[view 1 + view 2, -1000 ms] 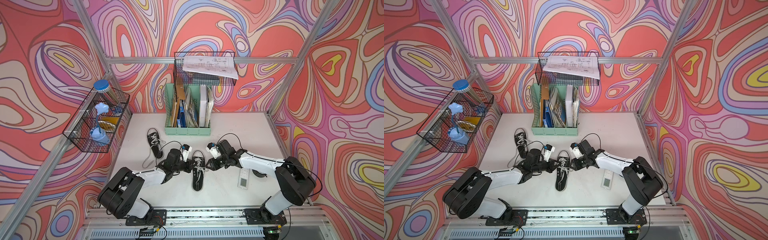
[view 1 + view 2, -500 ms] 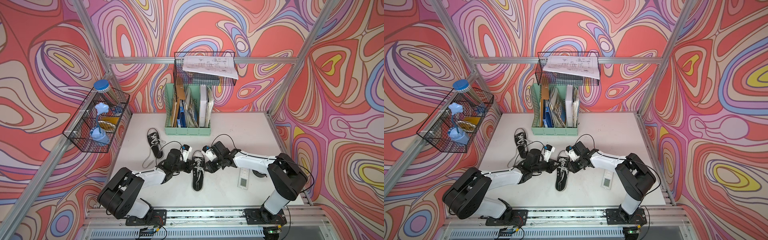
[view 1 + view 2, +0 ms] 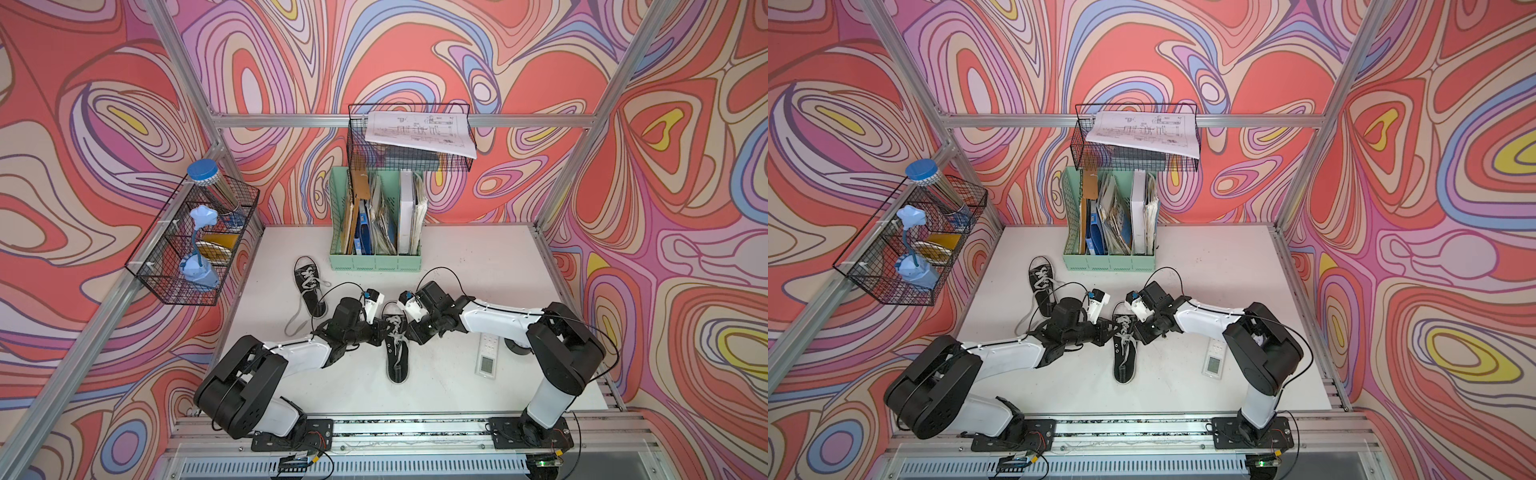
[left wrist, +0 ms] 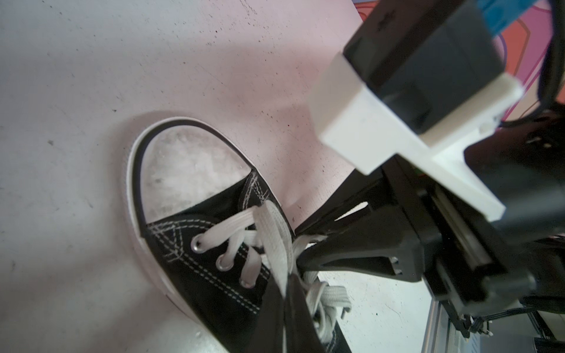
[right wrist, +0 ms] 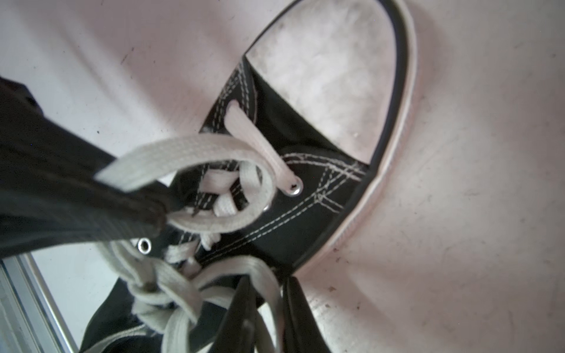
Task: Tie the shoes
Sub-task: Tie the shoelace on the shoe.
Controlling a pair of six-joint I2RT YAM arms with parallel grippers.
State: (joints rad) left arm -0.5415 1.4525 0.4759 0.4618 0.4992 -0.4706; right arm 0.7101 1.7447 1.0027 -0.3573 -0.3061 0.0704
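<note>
One of the shoes [image 3: 397, 353] [image 3: 1124, 353], a black sneaker with white laces, lies mid-table between both arms. The other shoe [image 3: 309, 291] lies further back to the left with its laces loose. My left gripper [image 3: 379, 334] [image 4: 287, 284] is at the near shoe's left side, shut on a white lace loop [image 5: 214, 180] pulled up over the eyelets. My right gripper [image 3: 409, 332] [image 5: 276, 293] is at the shoe's right side. Its two fingers [image 5: 241, 305] are closing round another lace strand [image 5: 269, 287]. The knot area is partly hidden by the fingers.
A green file holder [image 3: 376, 257] stands behind the shoes, with a wire basket holding a paper sheet [image 3: 415, 133] above it. A wire shelf [image 3: 195, 249] hangs on the left wall. A white remote-like device [image 3: 487, 353] and a dark round object [image 3: 517, 347] lie under the right arm.
The right gripper has moved left to the near shoe and is closing its jaws round a lace strand. The left gripper has kept its hold and place.
</note>
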